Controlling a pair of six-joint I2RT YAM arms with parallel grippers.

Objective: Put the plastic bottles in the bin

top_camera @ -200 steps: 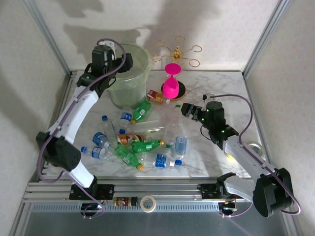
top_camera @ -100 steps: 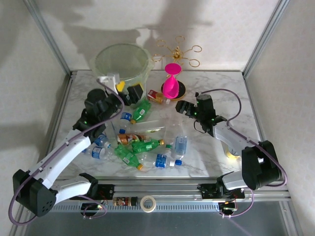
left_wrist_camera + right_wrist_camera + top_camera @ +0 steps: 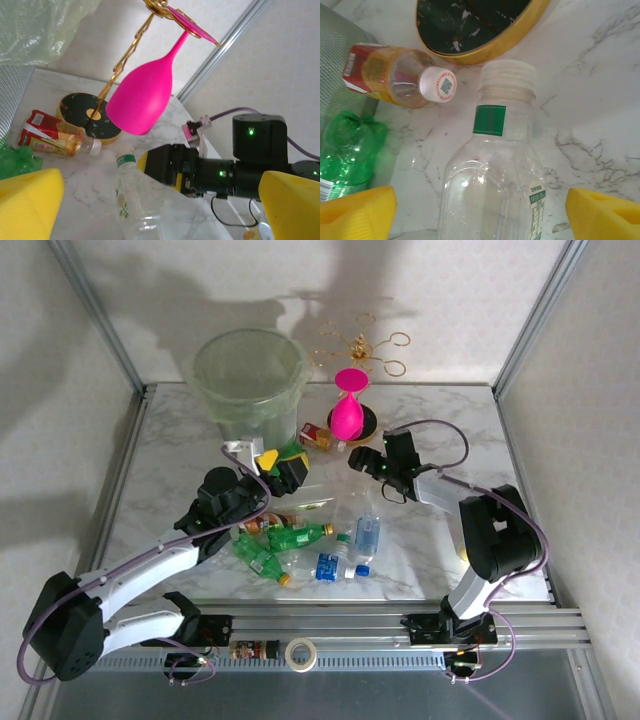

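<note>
Several plastic bottles lie in a heap mid-table: green ones, clear ones with blue caps and a brown one. A red-labelled bottle lies by the pale-green bin at the back left. My right gripper is open, its yellow pads astride a big clear bottle with a white cap, with gaps on both sides. My left gripper hangs open and empty over the heap's far end, facing the right gripper.
A pink glass hangs upside down on a gold wire stand, whose black and gold base is just beyond the clear bottle. A crushed green bottle lies left of it. Frame posts bound the table.
My left arm has swung from over the bin down to the heap and its jaws have opened. My right gripper has slid left onto the clear bottle.
</note>
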